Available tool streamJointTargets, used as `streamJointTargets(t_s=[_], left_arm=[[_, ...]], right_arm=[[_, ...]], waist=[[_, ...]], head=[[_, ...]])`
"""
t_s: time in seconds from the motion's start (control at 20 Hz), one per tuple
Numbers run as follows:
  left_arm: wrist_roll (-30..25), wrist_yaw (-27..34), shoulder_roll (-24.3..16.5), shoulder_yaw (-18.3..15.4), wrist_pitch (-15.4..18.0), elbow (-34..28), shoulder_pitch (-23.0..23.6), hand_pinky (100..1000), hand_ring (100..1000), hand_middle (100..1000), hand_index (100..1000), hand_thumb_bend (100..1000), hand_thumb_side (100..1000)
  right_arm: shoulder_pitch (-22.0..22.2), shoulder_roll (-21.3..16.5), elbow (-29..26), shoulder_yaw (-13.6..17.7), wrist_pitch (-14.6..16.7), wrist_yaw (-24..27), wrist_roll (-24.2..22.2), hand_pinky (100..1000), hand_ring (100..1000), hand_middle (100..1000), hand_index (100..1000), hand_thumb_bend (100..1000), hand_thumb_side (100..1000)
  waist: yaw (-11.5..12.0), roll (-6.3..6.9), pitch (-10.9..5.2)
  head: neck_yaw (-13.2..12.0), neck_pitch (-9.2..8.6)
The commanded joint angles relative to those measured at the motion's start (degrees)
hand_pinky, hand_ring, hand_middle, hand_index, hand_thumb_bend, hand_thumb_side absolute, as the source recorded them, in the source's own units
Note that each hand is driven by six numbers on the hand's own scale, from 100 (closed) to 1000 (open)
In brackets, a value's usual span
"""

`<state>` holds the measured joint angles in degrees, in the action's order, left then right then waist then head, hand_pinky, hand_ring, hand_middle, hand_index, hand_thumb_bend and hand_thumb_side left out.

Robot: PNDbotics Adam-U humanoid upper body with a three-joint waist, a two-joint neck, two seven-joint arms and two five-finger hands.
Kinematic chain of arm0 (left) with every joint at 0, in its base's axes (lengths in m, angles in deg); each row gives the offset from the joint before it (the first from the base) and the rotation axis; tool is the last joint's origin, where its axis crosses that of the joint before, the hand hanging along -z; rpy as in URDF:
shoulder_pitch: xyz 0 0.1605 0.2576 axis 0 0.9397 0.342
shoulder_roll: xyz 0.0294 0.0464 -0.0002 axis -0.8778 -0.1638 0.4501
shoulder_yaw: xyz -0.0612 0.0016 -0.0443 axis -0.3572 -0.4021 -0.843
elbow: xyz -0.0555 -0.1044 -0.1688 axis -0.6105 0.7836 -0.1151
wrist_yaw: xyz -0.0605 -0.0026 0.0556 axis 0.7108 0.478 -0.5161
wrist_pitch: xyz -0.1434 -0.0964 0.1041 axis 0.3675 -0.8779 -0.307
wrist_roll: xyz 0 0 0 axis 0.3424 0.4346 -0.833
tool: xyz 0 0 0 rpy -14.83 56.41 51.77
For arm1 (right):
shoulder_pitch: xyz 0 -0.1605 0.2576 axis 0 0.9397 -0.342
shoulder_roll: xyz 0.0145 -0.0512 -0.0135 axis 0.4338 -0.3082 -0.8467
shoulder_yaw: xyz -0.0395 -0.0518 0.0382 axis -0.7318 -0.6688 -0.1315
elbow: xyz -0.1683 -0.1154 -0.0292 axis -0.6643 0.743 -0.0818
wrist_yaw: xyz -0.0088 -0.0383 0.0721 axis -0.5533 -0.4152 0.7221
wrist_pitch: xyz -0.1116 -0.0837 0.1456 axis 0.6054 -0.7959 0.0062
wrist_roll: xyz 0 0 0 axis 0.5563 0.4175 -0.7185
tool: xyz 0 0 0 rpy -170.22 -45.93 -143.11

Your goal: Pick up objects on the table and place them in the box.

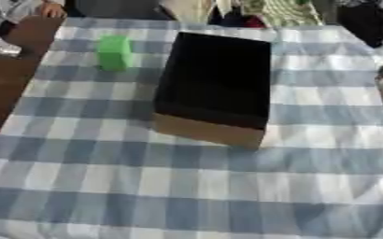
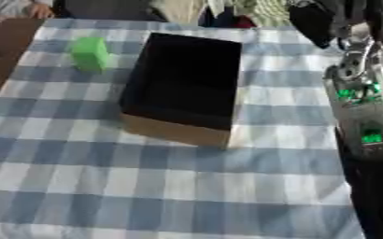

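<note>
A green block (image 1: 114, 52) stands on the checked cloth at the far left, left of the box and apart from it. The cardboard box (image 1: 215, 84) sits open in the middle of the table; its inside is dark and I see nothing in it. My right arm (image 2: 360, 98), silver with green lights, runs along the table's right edge. Its black hand (image 2: 313, 22) is raised beyond the box's far right corner, touching neither box nor block. My left hand shows in part at the left edge of the left eye view.
The blue and white checked tablecloth (image 1: 187, 186) covers the table. Bare brown tabletop (image 1: 7, 79) shows past the cloth's left edge. People sit along the far edge, away from the objects.
</note>
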<state>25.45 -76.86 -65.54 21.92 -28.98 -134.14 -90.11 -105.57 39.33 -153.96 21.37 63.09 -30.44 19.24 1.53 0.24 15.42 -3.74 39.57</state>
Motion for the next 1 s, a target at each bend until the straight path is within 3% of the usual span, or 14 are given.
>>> streamJointTargets(t_s=[0.05,0.25,0.45,0.65,1.0], left_arm=[[-0.4,-2.4,-0.4,-0.7,1.1,1.0,-2.2,636,875,891,1000,651,398],[-4.4,-1.2,0.3,-1.0,2.9,3.1,-3.1,721,892,905,1000,711,333],[-11.7,2.4,0.6,-1.2,4.4,3.7,-4.1,766,886,900,1000,773,192],[-17.0,5.7,0.8,-1.4,4.2,3.0,-4.8,796,877,880,1000,747,100],[-21.3,7.6,1.7,-1.6,2.5,1.8,-6.0,830,888,902,1000,656,100]], right_arm=[[-1.0,-0.3,-0.9,0.0,-0.2,0.3,0.1,851,908,788,909,100,333],[-1.0,-0.4,-0.9,-0.2,-0.4,0.7,0.0,850,909,788,909,100,325],[-0.7,-0.6,-0.8,-0.2,-0.5,1.2,0.1,850,909,788,910,100,318],[-0.5,-0.6,-0.8,-0.2,-0.6,1.6,0.3,849,909,786,910,100,317],[-0.4,-0.5,-0.7,-0.3,-0.7,2.1,0.3,846,905,781,909,100,319]], waist=[[-0.1,0.28,-0.73],[-0.2,0.52,-0.19],[-0.2,0.77,0.18],[-0.5,0.98,0.42],[-0.9,1.16,0.69]], head=[[-0.6,-1.05],[-1.3,-1.51],[-1.7,-1.91],[-2.1,-2.42],[-2.6,-2.86]])
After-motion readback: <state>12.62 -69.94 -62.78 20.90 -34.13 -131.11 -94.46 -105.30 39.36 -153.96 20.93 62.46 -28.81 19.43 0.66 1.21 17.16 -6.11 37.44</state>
